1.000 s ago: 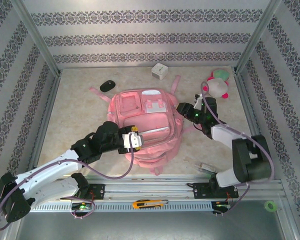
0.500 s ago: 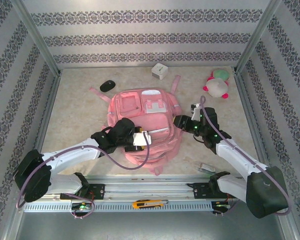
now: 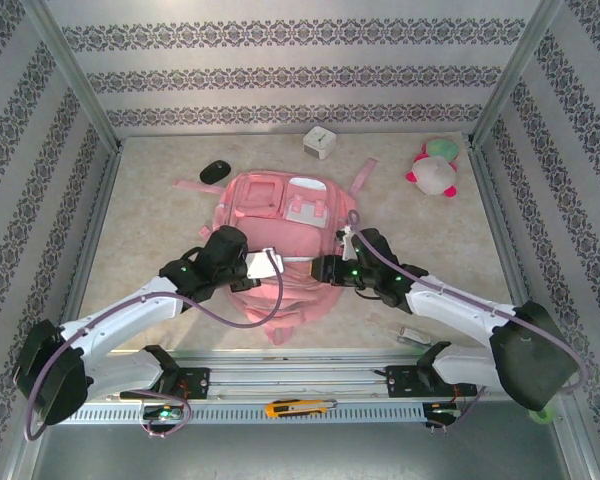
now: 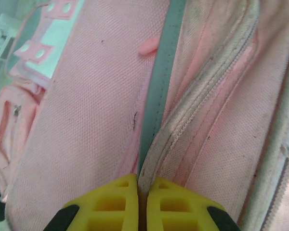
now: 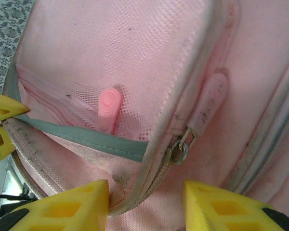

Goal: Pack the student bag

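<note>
left pincer (image 4: 138, 202) pinches the large pink fabric backpack's (image 3: 280, 215) zipper seam taut while right pincer (image 5: 144, 204), half-open, is just short of the pink zipper pull (image 5: 208, 101).

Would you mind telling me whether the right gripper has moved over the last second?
Yes. The right gripper has swung left, away from the plush toy, onto the bag.

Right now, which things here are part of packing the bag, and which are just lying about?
In the job:
- student bag
- left gripper, shut on the bag's zip edge
- right gripper, jaws apart at the zipper pull

Possibly for packing, untouched:
- plush toy
- white cube
- black mouse

Lying about:
- yellow cutter
</note>
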You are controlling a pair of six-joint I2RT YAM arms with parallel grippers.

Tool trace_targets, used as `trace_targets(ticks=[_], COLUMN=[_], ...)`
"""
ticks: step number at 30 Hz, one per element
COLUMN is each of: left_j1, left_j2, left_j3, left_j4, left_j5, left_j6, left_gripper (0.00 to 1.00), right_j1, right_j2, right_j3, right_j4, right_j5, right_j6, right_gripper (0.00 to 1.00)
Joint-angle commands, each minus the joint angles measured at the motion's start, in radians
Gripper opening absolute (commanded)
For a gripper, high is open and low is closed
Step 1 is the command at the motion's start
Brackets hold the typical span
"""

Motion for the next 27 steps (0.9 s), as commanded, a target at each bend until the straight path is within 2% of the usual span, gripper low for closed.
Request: trace_targets(ticks=[1, 6, 9, 14, 21, 24, 27], left_j1=[0.034, 0.036, 0.047, 0.087, 0.110, 0.115, 0.128], left_j2=[-0.049, -0.070, -0.084, -0.127, -0.156, -0.175, -0.190], left_j3=[0.011, -0.002, -0.009, -0.040, -0.054, -0.072, -0.102], left_j4=[0.001, 0.017, 0.043, 0.122, 0.129, 0.159, 0.218], left_j5=[-0.052, -0.001, 0.038, 0.129, 0.202, 0.253, 0.307], left_j6=[0.018, -0.018, -0.061, -0.162, -0.197, -0.195, -0.202], left_gripper=[0.06, 0.03, 0.02, 0.01, 0.01, 0.00, 0.00], right_j1=[0.006, -0.022, -0.085, -0.210, -0.304, -0.321, -0.322], right_j2=[0.026, -0.051, -0.138, -0.238, -0.261, -0.232, -0.185], right_j3=[0.058, 0.067, 0.039, 0.043, 0.085, 0.115, 0.139], right_j4=[-0.004, -0.075, -0.105, -0.213, -0.266, -0.292, -0.312], right_j5=[0.014, 0.055, 0.061, -0.001, -0.099, -0.203, -0.347], right_j6=[-0.016, -0.093, -0.109, -0.185, -0.448, -0.608, -0.846], right_gripper=[0.44, 0.47, 0.49, 0.50, 0.50, 0.50, 0.52])
